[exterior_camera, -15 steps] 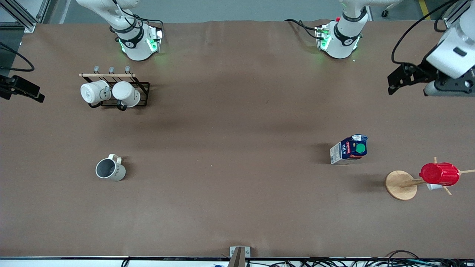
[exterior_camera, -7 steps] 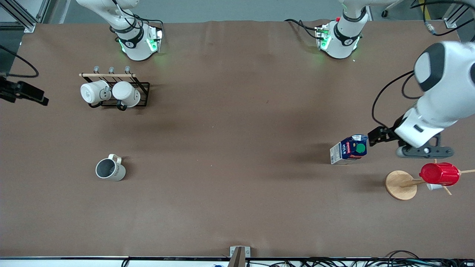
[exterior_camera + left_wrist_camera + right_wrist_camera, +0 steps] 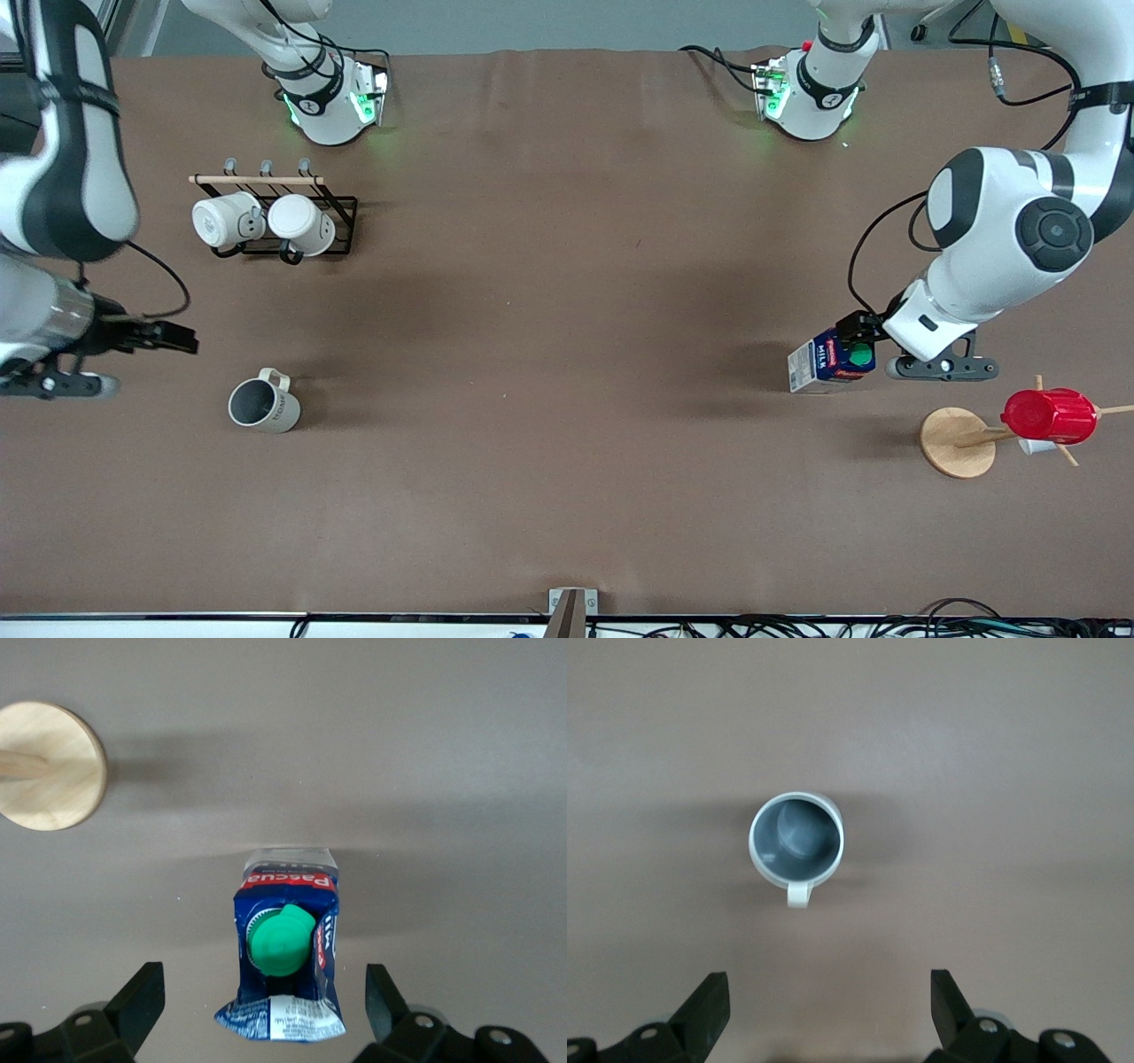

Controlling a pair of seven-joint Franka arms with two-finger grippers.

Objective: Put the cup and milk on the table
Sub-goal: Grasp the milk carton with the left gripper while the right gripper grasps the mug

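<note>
The milk (image 3: 831, 359), a dark-blue carton with a green cap, stands on the brown table (image 3: 567, 310) toward the left arm's end. My left gripper (image 3: 856, 330) is over it and open. In the left wrist view the milk (image 3: 285, 948) sits between the two fingers (image 3: 142, 1001), with a gap on each side. The cup (image 3: 263, 407), a cream mug with a grey inside, stands upright toward the right arm's end. My right gripper (image 3: 173, 338) is open and empty over the table beside it. The cup (image 3: 796, 837) shows ahead of that gripper (image 3: 828, 988) in the right wrist view.
A black rack (image 3: 341, 208) holds two white mugs (image 3: 266, 221) near the right arm's base. A wooden peg stand (image 3: 957, 441) with a red cup (image 3: 1050, 416) stands beside the milk, nearer the front camera; its round base (image 3: 49, 766) shows in the left wrist view.
The left arm has swung in from the table's end and brought its gripper over the milk. The right arm has come in and down toward the cup. Cup and milk have not moved.
</note>
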